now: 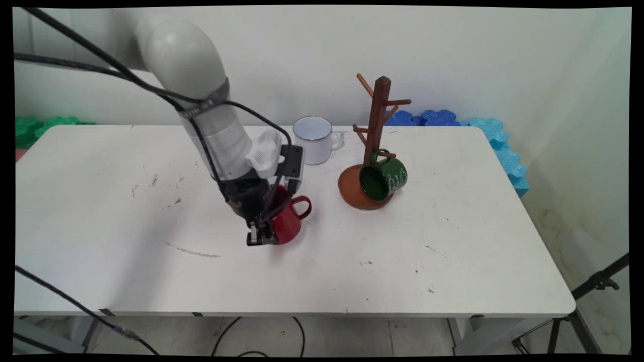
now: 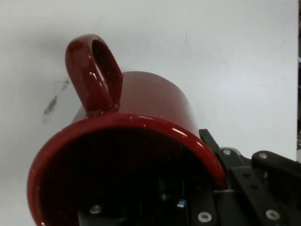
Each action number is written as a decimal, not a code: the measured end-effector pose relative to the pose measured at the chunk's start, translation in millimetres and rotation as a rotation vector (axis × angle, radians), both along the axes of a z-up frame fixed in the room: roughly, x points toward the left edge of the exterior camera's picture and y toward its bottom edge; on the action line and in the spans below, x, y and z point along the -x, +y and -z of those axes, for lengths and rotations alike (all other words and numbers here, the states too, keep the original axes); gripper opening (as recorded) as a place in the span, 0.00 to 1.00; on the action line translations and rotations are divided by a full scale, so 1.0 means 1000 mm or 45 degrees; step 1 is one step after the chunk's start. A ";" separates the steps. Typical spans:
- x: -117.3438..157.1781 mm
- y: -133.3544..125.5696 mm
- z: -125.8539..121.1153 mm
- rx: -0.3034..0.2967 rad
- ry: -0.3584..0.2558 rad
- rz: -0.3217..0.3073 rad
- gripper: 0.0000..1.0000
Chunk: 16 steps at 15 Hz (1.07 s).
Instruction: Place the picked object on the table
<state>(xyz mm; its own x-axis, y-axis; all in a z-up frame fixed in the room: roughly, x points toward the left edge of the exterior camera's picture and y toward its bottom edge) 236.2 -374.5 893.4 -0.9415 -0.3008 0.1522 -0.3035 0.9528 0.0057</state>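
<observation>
The main camera stood above the near side of the white table (image 1: 352,261) and looked down across it toward the wall, from rather far. The hand camera sat on the gripper (image 1: 257,236) and looked along it from very near. Both views shared the red mug (image 1: 288,221) (image 2: 136,155) and the table surface (image 2: 225,56) around it.

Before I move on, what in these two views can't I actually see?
- Main view: red mug's rim and mouth, hidden behind the gripper.
- Hand view: mug's base, behind its body; the inner jaw, lost in the dark interior.
- Main view: green mug's white lettering, too small.
</observation>
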 end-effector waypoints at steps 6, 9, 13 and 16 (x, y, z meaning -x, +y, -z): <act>0.011 -0.007 0.017 -0.009 -0.021 0.010 0.00; 0.013 -0.009 0.023 -0.009 -0.026 0.013 0.00; 0.016 -0.012 0.030 -0.007 -0.030 0.014 0.00; 0.018 -0.014 0.034 -0.005 -0.033 0.015 0.00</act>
<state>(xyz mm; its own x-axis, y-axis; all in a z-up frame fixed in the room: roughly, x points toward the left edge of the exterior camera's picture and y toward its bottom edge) 218.2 -388.9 859.6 -0.9486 -0.2899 0.1271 -0.2921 0.9564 0.0015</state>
